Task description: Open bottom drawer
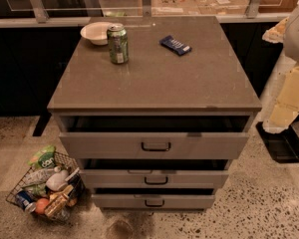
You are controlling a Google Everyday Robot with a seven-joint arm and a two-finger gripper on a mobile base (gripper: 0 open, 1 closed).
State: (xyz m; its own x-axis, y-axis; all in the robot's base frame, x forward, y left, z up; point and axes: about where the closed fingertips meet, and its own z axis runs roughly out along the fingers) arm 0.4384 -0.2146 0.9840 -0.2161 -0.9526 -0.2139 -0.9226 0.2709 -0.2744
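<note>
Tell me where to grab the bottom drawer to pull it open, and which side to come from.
Grip the small dark handle at the centre of the bottom drawer, coming straight in from the front. The front is flat, so that level bar is the only hold. The gripper sits high to the right of the cabinet, apart from it.

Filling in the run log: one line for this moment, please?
target: bottom drawer | gripper: right of cabinet, apart from it | handle: not grasped
</note>
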